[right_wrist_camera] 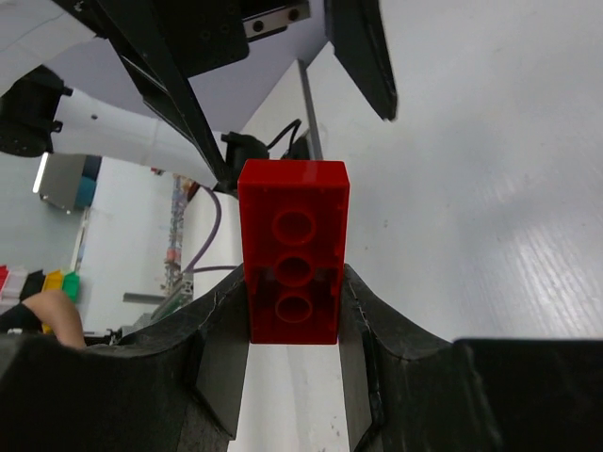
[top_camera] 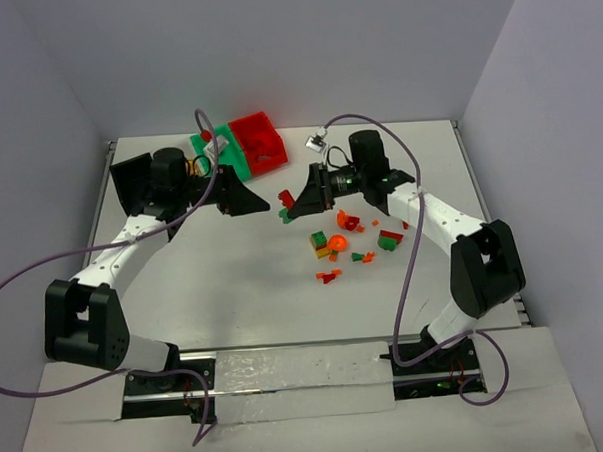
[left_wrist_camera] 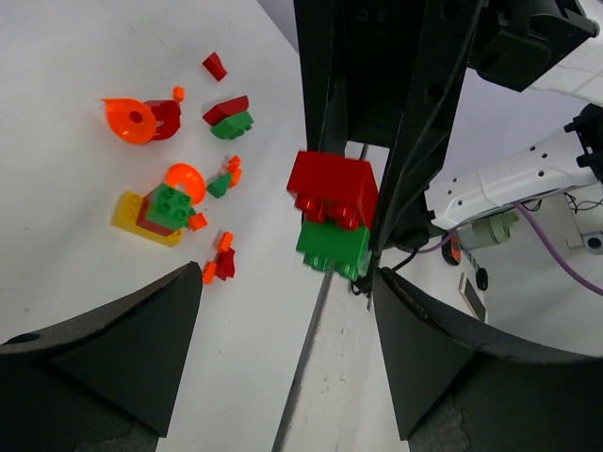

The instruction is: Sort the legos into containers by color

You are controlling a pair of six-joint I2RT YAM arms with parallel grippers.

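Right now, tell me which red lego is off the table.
The red brick clamped in the right gripper, a green brick attached; the other red pieces lie loose on the table.

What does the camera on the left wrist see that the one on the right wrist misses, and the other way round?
Only the left wrist view: a green brick joined to the red brick, and the loose legos scattered on the table. Only the right wrist view: the red brick's hollow side with three round tubes, pinched between the fingers of the right gripper. Both: that red brick and the white table.
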